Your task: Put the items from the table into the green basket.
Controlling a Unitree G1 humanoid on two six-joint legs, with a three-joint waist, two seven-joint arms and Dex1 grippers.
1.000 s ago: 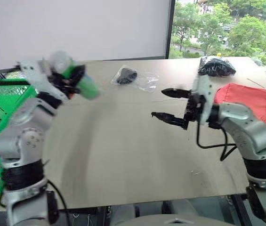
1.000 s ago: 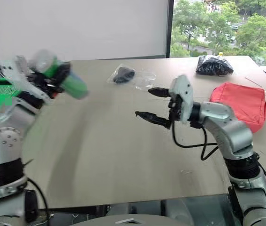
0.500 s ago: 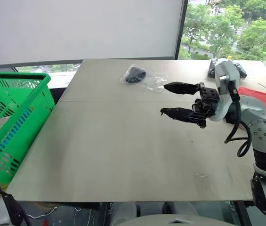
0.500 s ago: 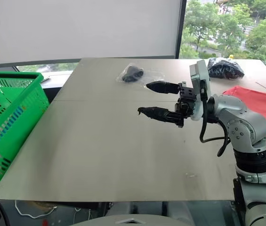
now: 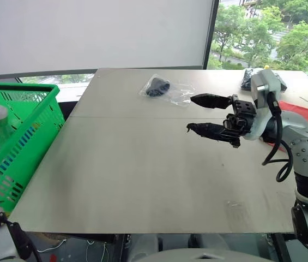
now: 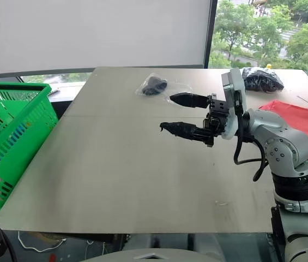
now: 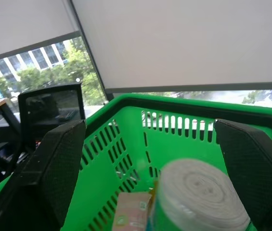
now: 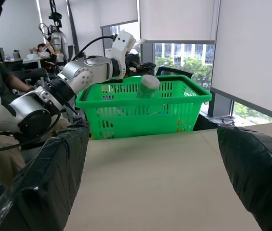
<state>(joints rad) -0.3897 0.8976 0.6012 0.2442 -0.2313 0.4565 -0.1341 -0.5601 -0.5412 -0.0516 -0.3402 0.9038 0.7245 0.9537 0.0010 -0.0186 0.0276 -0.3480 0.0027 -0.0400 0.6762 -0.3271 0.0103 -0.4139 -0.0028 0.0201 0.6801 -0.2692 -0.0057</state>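
on your far left the green basket (image 5: 20, 128) stands just off the table's left edge, and your left gripper (image 7: 160, 159) is held above its open top with both black fingers (image 7: 61, 163) spread wide and nothing clamped between them. the green-and-white can (image 7: 198, 199) sits in the gap between those fingers without touching either one, its pale round top facing the wrist camera, over the inside of the basket; from the right wrist view you see the can (image 8: 148, 86) tilted at the basket's rim beside the left arm. a small pale packet (image 7: 128, 214) lies in the basket just beside the can. moving right, the table (image 5: 143, 180) is a flat beige-grey top crossed by a thin seam. near its far edge lies the clear bag with black object (image 5: 162, 87). next, your right gripper (image 5: 197, 113) hovers over the middle of the table, pointing left, its two fingers well apart and empty. behind it, near the far right corner, you can see the black-filled bag (image 6: 261, 79), and the soft red pouch (image 6: 303, 123) lies at the right edge, partly hidden by the right arm
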